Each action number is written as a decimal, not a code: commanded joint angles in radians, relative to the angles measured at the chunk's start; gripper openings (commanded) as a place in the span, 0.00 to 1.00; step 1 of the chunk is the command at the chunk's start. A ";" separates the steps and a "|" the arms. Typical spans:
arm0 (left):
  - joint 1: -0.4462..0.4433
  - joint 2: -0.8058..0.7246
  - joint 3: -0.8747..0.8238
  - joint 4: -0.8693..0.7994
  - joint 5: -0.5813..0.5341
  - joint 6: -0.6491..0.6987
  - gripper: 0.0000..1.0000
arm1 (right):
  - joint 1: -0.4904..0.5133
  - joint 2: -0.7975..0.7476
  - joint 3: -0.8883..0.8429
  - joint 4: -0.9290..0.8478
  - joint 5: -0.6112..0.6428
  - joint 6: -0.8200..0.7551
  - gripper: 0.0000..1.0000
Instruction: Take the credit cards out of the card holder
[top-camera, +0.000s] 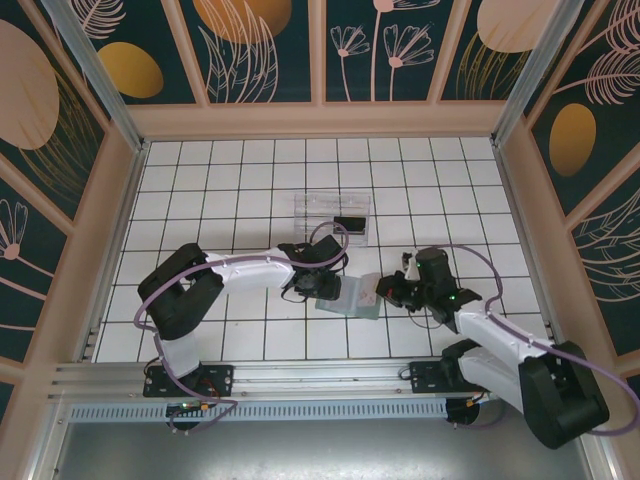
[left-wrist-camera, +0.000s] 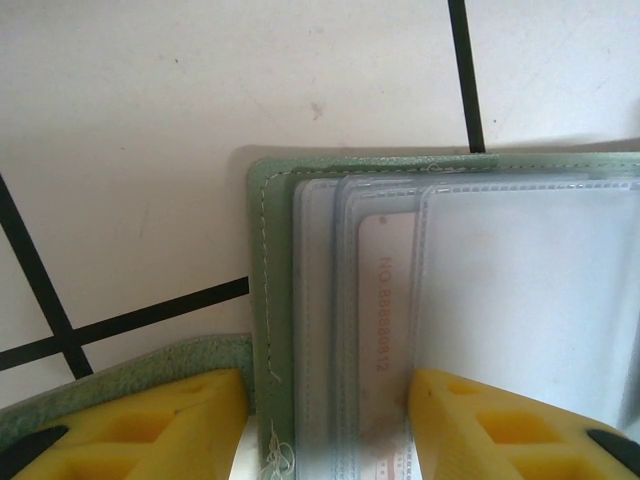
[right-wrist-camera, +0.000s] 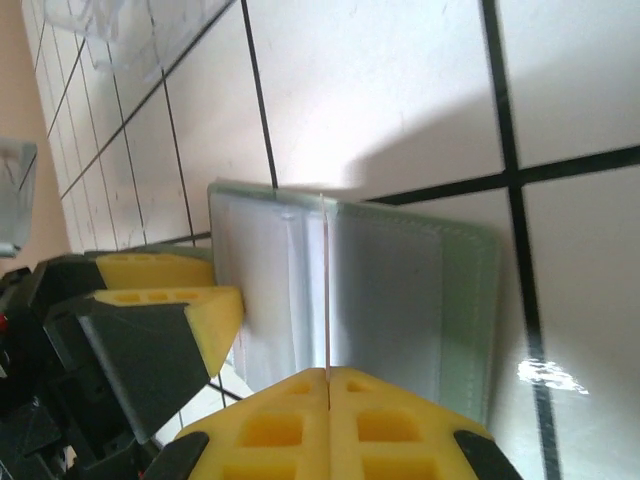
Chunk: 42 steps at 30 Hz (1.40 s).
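Yellow right jaws pinch the pale card (right-wrist-camera: 327, 300); left jaws sit part open over the card holder (left-wrist-camera: 272, 300).

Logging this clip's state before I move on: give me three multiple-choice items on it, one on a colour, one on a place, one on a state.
1. What colour is the wallet's stitched border?
A red
B green
C black

2. Where does the black card lie?
A in the clear tray
B inside the wallet
C on bare tiles

3. How is the right gripper?
A wide open
B shut on the tray
C shut on a thin pale sheet

Key: 1 B, the left wrist view shows a green stitched edge. 2 A, the top view shows the card inside the tray. 3 C, the gripper closes on a sheet seen edge-on.
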 joint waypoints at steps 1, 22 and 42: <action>0.017 0.028 -0.058 -0.138 -0.153 -0.010 0.50 | -0.028 -0.048 0.083 -0.129 0.053 -0.059 0.00; 0.047 -0.285 -0.152 0.094 -0.122 -0.104 0.52 | -0.042 0.246 0.582 -0.372 0.194 -1.287 0.00; 0.184 -0.454 -0.359 0.126 -0.081 -0.105 0.54 | 0.134 0.794 1.269 -0.780 0.173 -1.806 0.00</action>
